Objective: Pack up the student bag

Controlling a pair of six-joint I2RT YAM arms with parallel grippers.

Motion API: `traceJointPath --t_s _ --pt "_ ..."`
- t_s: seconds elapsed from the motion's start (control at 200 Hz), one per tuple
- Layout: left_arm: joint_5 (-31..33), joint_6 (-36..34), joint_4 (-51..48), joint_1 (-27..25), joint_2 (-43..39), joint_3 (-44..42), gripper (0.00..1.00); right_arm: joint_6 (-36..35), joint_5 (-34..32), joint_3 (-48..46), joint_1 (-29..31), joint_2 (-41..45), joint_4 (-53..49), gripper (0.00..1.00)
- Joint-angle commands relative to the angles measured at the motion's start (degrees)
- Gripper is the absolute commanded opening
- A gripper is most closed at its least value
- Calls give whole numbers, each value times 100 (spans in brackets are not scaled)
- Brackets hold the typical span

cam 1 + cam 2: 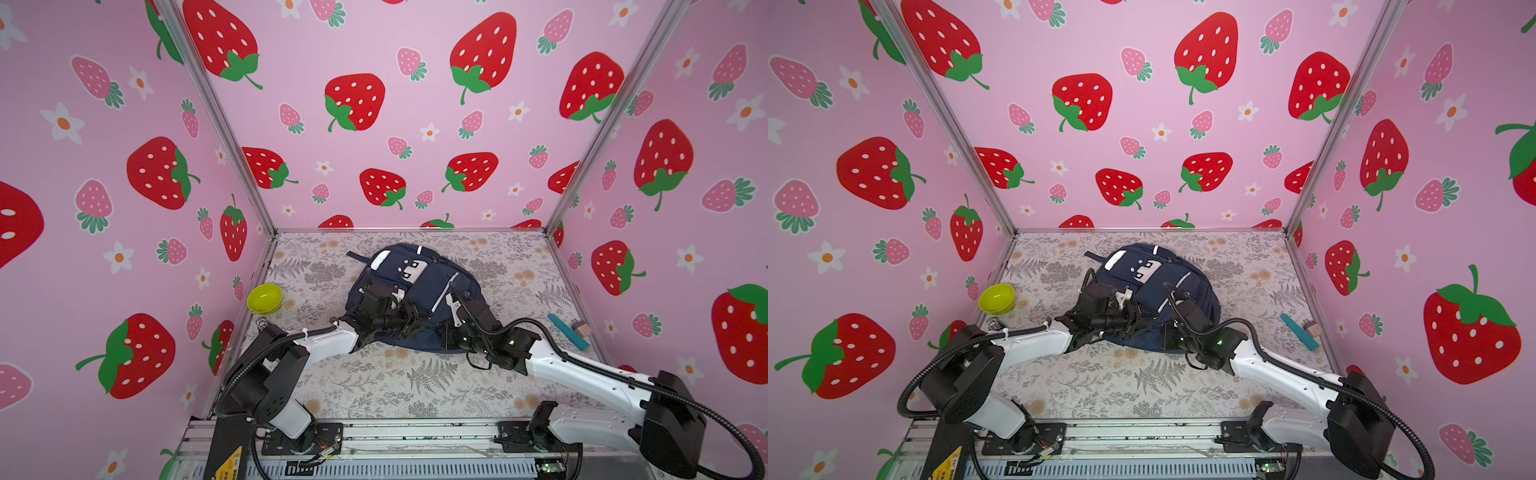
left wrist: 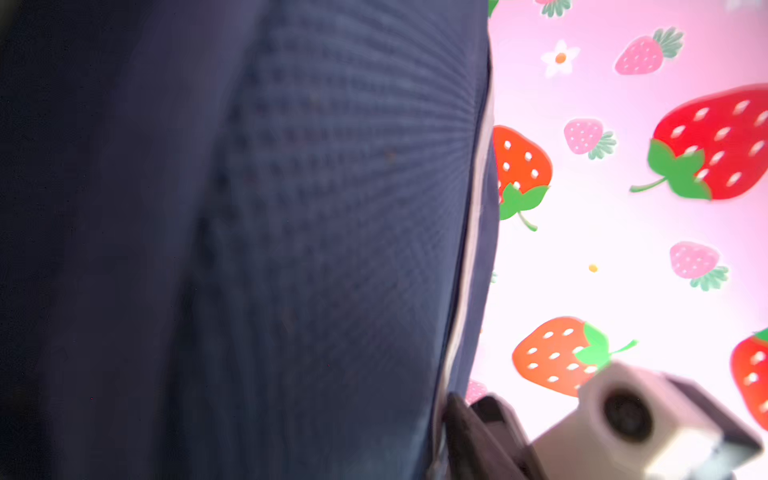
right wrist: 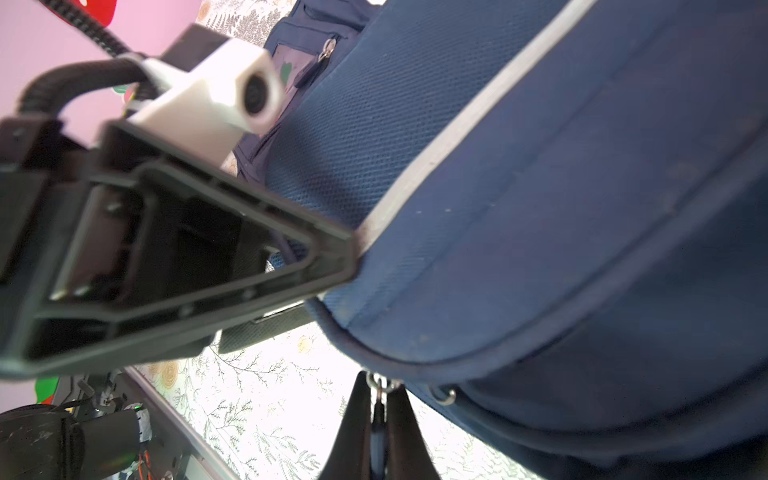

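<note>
The navy student bag (image 1: 432, 270) lies flat mid-table in both top views, its white face patch (image 1: 1144, 266) turned up. My right gripper (image 3: 378, 415) is at the bag's near right edge, shut on a zip pull (image 3: 378, 409) that hangs from a small metal ring. My left gripper (image 1: 415, 316) presses against the bag's near middle by a silver stripe (image 3: 457, 141). In the left wrist view navy fabric (image 2: 291, 208) fills most of the frame. Only one of its dark fingers (image 2: 469, 436) shows, so the gap between the jaws is hidden.
A yellow-green bowl (image 1: 264, 298) sits by the left wall. A teal bar (image 1: 568, 331) and a small wooden block (image 1: 582, 328) lie by the right wall. Pink strawberry walls close in three sides. A metal rail (image 1: 415, 432) runs along the front.
</note>
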State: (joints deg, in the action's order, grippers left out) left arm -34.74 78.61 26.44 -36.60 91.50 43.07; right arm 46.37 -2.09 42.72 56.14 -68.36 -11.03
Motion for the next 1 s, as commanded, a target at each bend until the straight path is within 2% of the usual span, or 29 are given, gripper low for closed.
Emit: traceJointPath --t_s 0.0,0.11,0.135,0.315,0.445,0.6,0.695,0.8,0.915,0.996 --pt "169 413 940 -33 127 334 24 -26 134 344 323 -72 -299 2" --pt "318 307 559 36 41 201 7 -55 -77 426 327 34 -704 2" --pt "359 267 444 67 7 157 0 -65 -145 434 327 77 -766 2" --pt "390 6 -95 312 -261 -154 0 -139 -632 504 33 312 -1691 3" --pt "313 -386 -695 527 -589 -326 0 -326 -764 466 -509 354 -2120 3" --pt "166 -1157 -1776 946 -1093 -426 0 -737 -689 411 -1260 165 -2102 3" --pt "14 -1730 -2589 1558 -1426 -470 0 -963 -648 434 -1634 5 -1962 2" --pt "-261 -2267 -3272 2604 -1702 -481 0 -1130 -671 541 -1833 -186 -1909 1" --pt "-384 -3029 -4086 3732 -1583 -64 0 -1421 -176 606 -1694 -292 -1725 0" --pt "-316 -3394 -4472 4398 -1279 350 0 -1473 208 673 -1248 -335 -1586 0"
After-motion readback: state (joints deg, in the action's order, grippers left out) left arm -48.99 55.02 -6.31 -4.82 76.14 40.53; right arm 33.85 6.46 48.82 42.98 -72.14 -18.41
